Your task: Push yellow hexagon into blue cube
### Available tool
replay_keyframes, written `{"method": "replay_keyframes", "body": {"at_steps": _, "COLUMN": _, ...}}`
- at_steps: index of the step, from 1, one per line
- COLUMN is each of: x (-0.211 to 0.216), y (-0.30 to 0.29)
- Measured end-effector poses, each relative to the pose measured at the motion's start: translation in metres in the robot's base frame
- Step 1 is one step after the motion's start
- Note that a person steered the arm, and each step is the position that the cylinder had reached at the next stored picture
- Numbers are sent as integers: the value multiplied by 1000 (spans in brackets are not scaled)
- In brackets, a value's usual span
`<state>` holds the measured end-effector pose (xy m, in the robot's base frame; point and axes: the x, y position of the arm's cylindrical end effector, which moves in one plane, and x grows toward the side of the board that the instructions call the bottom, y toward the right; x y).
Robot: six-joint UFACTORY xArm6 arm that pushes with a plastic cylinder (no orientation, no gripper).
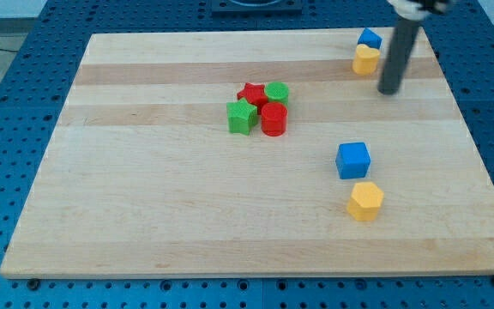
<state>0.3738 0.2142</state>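
Note:
A yellow hexagon lies at the view's lower right of the wooden board. A blue cube sits just above it, slightly left, with a small gap between them. My tip stands at the view's upper right, well above both blocks, and touches neither. It is just right of a second pair: a small blue block with a yellow block below it.
A cluster near the board's middle holds a red star, a green cylinder, a green star and a red cylinder. The board's edge is ringed by a blue pegboard surface.

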Motion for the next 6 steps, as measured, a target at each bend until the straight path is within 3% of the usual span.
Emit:
{"method": "replay_keyframes", "body": {"at_steps": 1, "x": 65, "y": 18}}
{"method": "replay_keyframes", "body": {"at_steps": 3, "x": 243, "y": 66}}
{"method": "replay_keyframes", "body": {"at_steps": 4, "x": 244, "y": 49}}
{"method": "replay_keyframes", "body": {"at_steps": 5, "x": 231, "y": -14}}
{"method": "replay_keyframes", "body": {"at_steps": 6, "x": 227, "y": -22}}
